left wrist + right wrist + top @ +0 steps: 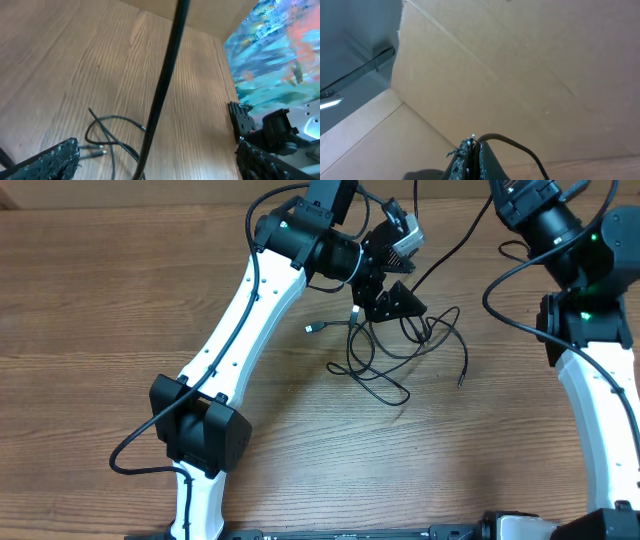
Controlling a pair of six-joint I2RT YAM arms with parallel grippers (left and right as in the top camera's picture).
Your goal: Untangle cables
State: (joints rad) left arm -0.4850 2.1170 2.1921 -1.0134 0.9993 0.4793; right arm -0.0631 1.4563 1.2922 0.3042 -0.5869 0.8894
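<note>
Overhead, the cables [398, 348] lie mostly knotted on the wooden table [120, 300] beneath the left gripper [388, 280], its jaws wide and empty, while the right gripper [472, 150], pinched shut on one strand [455, 240], holds it raised, so most untangling seemingly remains.

Overhead straight down on table [100, 310], left wrist high over same cables [117, 117], right wrist facing cardboard wall [530, 60]

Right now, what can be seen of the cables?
The cables are thin black cords, looped in one tangle on the wooden table. One silver-tipped plug end points left; another end lies at the right. One strand rises off the table, pinched in the shut right gripper, and passes between the open left gripper's fingers.
</note>
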